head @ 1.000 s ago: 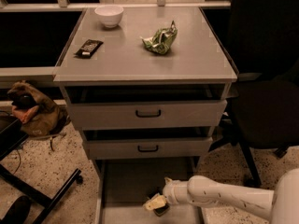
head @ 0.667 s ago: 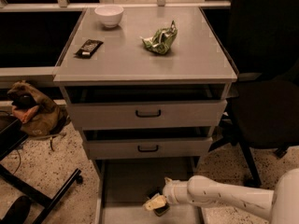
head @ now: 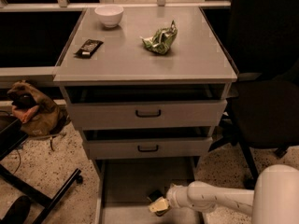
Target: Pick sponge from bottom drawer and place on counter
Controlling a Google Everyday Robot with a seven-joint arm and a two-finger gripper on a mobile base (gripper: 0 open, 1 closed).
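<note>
The bottom drawer [head: 140,176] is pulled open below the two upper drawers, showing its flat grey floor. My gripper [head: 160,204] reaches in from the right on a white arm, low over the drawer's front part. A small dark pad, the sponge [head: 156,198], sits right at the gripper's tip. It is not held. The counter [head: 140,55] is the light grey top of the cabinet, well above the gripper.
On the counter are a white bowl [head: 109,15], a black wrapped bar [head: 88,47] and a crumpled green snack bag [head: 160,40]. A black chair [head: 266,101] stands to the right. A brown bag [head: 32,108] and black chair legs [head: 42,190] are on the floor at left.
The arm and gripper have shifted very slightly lower in the drawer. Nothing else has moved.
</note>
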